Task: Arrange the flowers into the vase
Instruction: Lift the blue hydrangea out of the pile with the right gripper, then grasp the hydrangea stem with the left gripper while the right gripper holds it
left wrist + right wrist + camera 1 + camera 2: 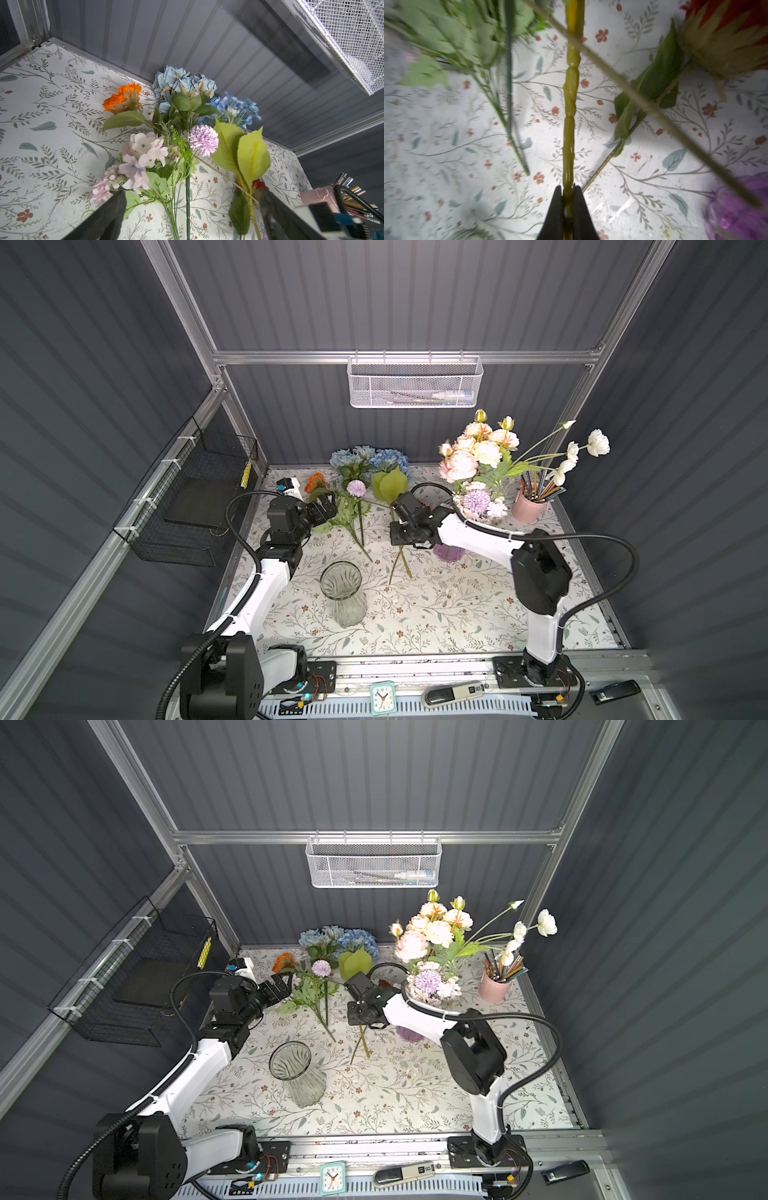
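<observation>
The clear glass vase [341, 591] [291, 1065] stands empty at the front middle of the table. The loose flowers lie behind it: blue hydrangeas [365, 458] [178, 83], an orange daisy [316, 482] [122, 99], a lilac pompon [356, 488] [203, 140], a pale pink bunch [143, 155] and a red daisy [726, 31]. My right gripper [402, 537] [360, 1013] [568, 188] is shut on a yellow-green stem [571, 93] whose big leaves [388, 485] point to the back. My left gripper [326, 504] [280, 984] [192, 197] is open beside the pink bunch, holding nothing.
A purple vase [449, 552] [737, 207] with a full bouquet [478, 456] stands under the right forearm. A pink cup of pencils [528, 506] is at the back right. A small white camera [291, 487] sits on my left gripper. A white mesh basket [413, 383] hangs above.
</observation>
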`<state>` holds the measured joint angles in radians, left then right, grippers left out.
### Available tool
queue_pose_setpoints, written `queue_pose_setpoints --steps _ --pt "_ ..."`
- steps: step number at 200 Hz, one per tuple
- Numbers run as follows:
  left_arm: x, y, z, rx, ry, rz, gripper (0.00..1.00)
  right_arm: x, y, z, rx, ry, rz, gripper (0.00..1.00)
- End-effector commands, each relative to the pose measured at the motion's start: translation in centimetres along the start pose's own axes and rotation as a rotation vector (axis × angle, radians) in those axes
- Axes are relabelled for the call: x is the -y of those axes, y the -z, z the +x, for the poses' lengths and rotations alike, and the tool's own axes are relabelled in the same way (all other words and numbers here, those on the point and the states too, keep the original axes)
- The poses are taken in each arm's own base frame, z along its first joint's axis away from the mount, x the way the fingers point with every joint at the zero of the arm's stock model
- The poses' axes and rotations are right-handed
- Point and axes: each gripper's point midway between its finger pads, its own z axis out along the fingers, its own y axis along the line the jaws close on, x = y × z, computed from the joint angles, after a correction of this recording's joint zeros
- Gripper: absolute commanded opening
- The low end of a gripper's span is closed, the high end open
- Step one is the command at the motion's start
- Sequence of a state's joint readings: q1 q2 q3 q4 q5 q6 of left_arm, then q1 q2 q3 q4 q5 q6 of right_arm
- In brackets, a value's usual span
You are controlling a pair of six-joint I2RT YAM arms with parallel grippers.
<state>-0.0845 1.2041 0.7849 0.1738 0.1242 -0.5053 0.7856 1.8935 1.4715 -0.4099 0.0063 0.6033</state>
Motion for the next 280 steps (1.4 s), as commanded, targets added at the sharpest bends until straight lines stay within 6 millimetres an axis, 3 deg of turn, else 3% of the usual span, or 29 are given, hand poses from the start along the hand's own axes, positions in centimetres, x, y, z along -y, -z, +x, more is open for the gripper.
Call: queue_pose_setpoints --steps 1,39,67,84,116,158,203,249,280 --pt "1.5 0.7 -2.2 0.059 -0.017 0.036 1.0 -2.9 2.5 -2.1 0.066 -0.024 -0.196 0.0" --pt "1.7 0.7 -2.3 0.064 -0.009 0.05 1.0 -5.6 6.8 -3.8 0.145 -0.01 -0.362 0.0" --pt "2.0 0.6 -2.3 0.063 -0.005 0.07 1.0 -6.5 8.6 -5.0 0.21 0.028 -0.4 0.0" --pt "2.8 0.5 -2.2 0.054 0.002 0.121 1.0 -6.5 8.4 -5.3 0.225 0.043 -0.393 0.0" --pt "5.6 0.0 -1.5 0.012 0.032 0.299 0.96 -6.9 6.1 -4.7 0.197 0.046 -0.405 0.0" --pt "9.8 -0.4 0.1 -0.07 0.012 0.488 0.78 -9.6 6.1 -5.1 0.303 0.168 -0.432 0.0" --pt "14.0 -0.3 2.1 -0.151 -0.022 0.625 0.65 -10.6 6.0 -6.0 0.352 0.226 -0.439 0.0" --pt "15.1 -1.0 1.6 -0.141 -0.021 0.65 0.39 -11.3 6.3 -5.0 0.358 0.276 -0.471 0.0" --pt "15.3 -1.6 1.5 -0.146 -0.001 0.655 0.35 -11.4 6.7 -4.5 0.383 0.291 -0.493 0.0"
